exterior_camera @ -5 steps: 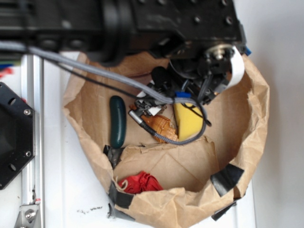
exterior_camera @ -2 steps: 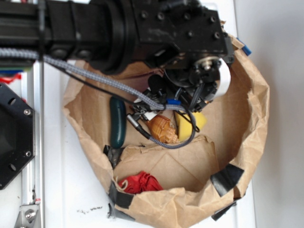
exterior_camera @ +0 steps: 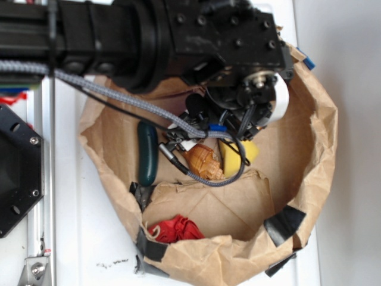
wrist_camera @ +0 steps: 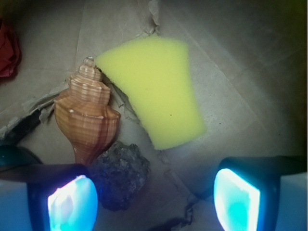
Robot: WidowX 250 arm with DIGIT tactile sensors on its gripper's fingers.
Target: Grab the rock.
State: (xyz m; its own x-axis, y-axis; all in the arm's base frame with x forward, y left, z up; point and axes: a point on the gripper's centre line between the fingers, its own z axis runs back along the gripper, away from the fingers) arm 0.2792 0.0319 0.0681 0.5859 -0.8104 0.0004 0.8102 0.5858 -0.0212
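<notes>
The rock (wrist_camera: 120,175), a dark grey lumpy stone, lies on the brown paper in the wrist view. It touches the base of the orange-tan seashell (wrist_camera: 88,120). My gripper (wrist_camera: 154,202) is open above it. The rock sits between the fingers, close against the left pad (wrist_camera: 72,204) and well apart from the right pad (wrist_camera: 237,199). A yellow sponge (wrist_camera: 156,89) lies just beyond the rock. In the exterior view the black arm (exterior_camera: 196,36) covers the rock; only the seashell (exterior_camera: 202,159) and part of the sponge (exterior_camera: 249,152) show below it.
Everything lies inside a torn brown paper bag (exterior_camera: 318,137) with raised, black-taped walls. A dark green oblong object (exterior_camera: 147,152) lies at the left, and a red cloth (exterior_camera: 175,229) near the front. A metal rail (exterior_camera: 40,179) and a black mount (exterior_camera: 15,170) stand outside at the left.
Over the last second the arm shifted left and forward, covering more of the sponge. It has held still for the last half second.
</notes>
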